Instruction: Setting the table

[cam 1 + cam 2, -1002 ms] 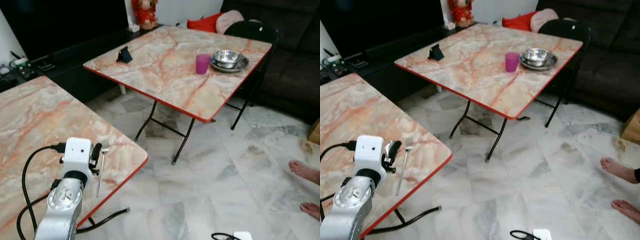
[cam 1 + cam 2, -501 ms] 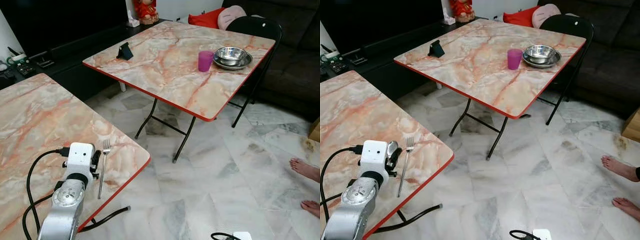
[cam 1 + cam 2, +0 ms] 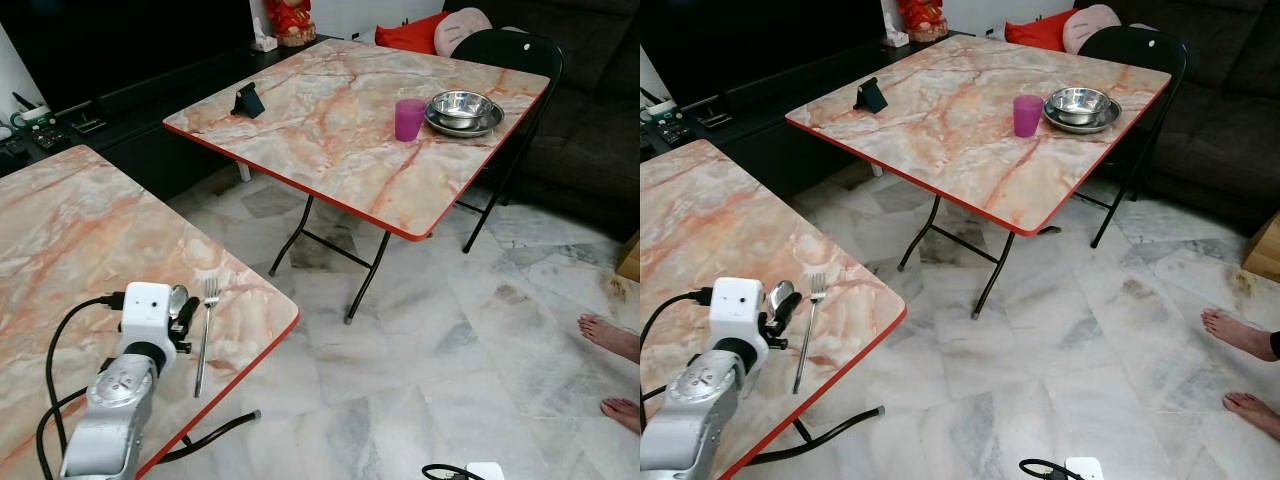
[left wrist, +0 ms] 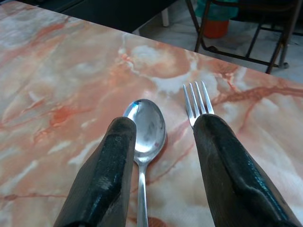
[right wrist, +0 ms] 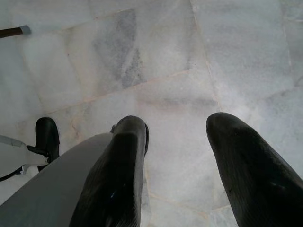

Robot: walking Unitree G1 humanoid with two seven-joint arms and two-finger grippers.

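Observation:
On the near marble table (image 3: pixel 70 250), close to its front corner, a steel fork (image 3: pixel 204 330) and a steel spoon (image 3: pixel 178 298) lie side by side. My left gripper (image 3: pixel 186 318) hovers just over them, open. In the left wrist view the spoon (image 4: pixel 144 127) lies between the two fingers (image 4: pixel 113 165) and the fork (image 4: pixel 199 99) pokes out past the other finger. My left gripper (image 4: pixel 163 125) is not closed on either. My right gripper (image 5: pixel 177 125) hangs open above the floor.
A second marble table (image 3: pixel 330 150) stands ahead with a pink cup (image 3: pixel 408 119), a steel bowl on a plate (image 3: pixel 461 106) and a small black stand (image 3: pixel 248 101). A black chair (image 3: pixel 510 50) sits behind it. A person's feet (image 3: pixel 610 342) rest on the tiled floor at right.
My left arm has moved down, forward and left a little, so the spoon's bowl now shows beside the fork. The head camera has shifted slightly.

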